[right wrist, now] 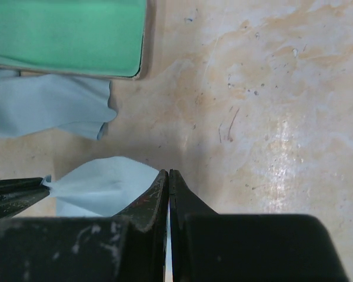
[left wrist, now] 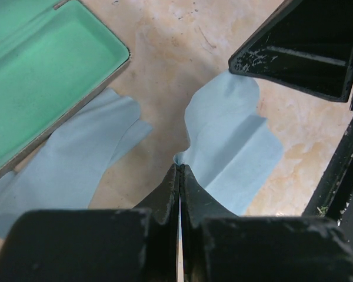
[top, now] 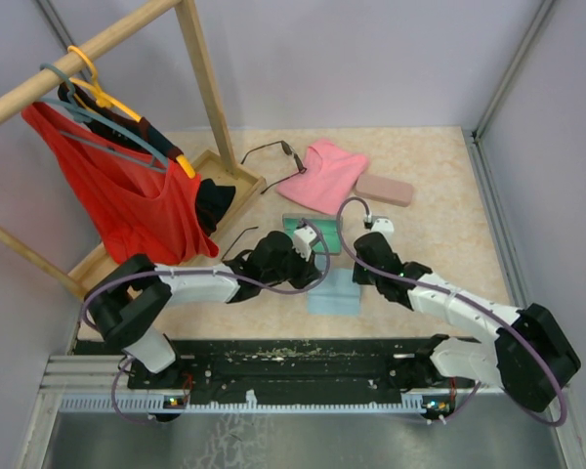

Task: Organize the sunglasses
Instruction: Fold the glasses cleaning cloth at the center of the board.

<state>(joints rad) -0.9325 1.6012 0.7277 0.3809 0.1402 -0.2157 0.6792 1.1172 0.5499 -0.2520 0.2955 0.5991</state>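
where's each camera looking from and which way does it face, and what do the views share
Top external: fixed above and behind the bases, looking down across the table; shows the left arm, the right arm and a clothes rack.
Left wrist: rides the left arm, looking down along the shut left gripper, which pinches a light-blue cloth; the right gripper shows top right.
Right wrist: rides the right arm, looking down along its own shut fingers; the left gripper's tip enters at left.
Shared: both wrist views show the open green case and that cloth.
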